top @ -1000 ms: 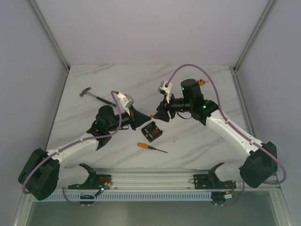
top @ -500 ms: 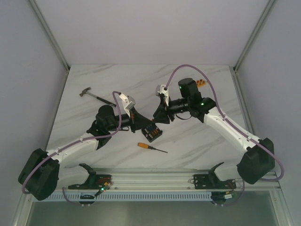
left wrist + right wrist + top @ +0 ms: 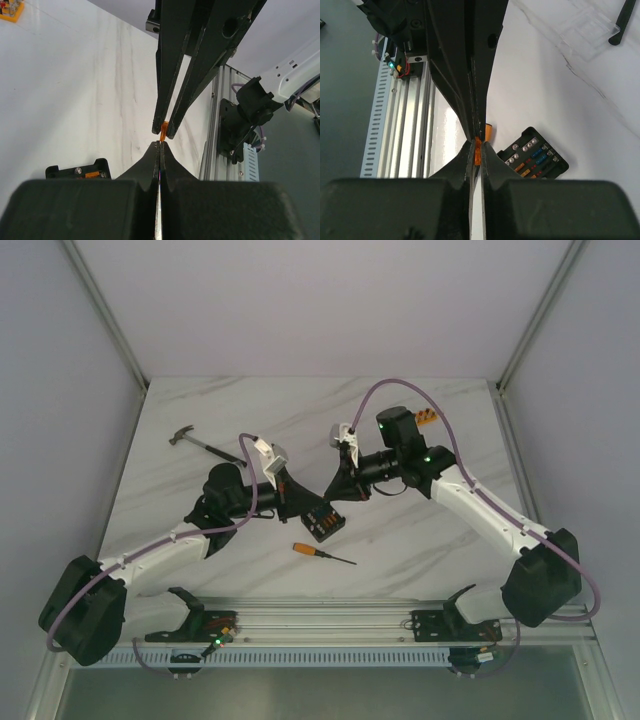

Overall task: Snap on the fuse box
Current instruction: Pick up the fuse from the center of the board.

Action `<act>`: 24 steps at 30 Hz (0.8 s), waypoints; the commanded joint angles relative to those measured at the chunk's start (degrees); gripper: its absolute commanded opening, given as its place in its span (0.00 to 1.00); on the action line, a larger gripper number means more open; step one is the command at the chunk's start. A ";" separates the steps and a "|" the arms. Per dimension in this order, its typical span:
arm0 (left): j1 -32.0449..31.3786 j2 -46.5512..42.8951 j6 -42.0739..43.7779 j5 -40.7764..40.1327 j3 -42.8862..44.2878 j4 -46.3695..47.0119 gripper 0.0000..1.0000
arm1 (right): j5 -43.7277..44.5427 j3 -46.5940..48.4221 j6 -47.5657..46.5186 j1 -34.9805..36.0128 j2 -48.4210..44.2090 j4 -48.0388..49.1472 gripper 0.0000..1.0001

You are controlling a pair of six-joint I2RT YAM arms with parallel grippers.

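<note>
The fuse box (image 3: 322,524) is a small black box with orange and blue fuses in its top face, lying on the marble table (image 3: 420,540) between the two arms. It also shows in the left wrist view (image 3: 79,170) and the right wrist view (image 3: 536,157). Just above its far-left edge my left gripper (image 3: 312,500) and right gripper (image 3: 326,499) meet tip to tip. A tiny orange fuse (image 3: 478,150) is pinched between the right gripper's (image 3: 476,150) jaws. Its other end (image 3: 163,132) reaches the shut tips of the left gripper (image 3: 161,143).
An orange-handled screwdriver (image 3: 322,554) lies just in front of the fuse box. A hammer (image 3: 200,443) lies at the far left. A small orange block (image 3: 428,417) sits at the far right, behind the right arm. A clear plastic cover (image 3: 585,30) lies on the table.
The right gripper has moved left and down to the left gripper's tip and closed on the orange fuse held there. The left arm has barely moved.
</note>
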 commanded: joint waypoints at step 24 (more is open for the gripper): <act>1.93 -1.11 -18.02 -35.33 -5.65 -13.32 0.63 | 45.81 1.54 20.49 8.86 7.94 2.27 0.00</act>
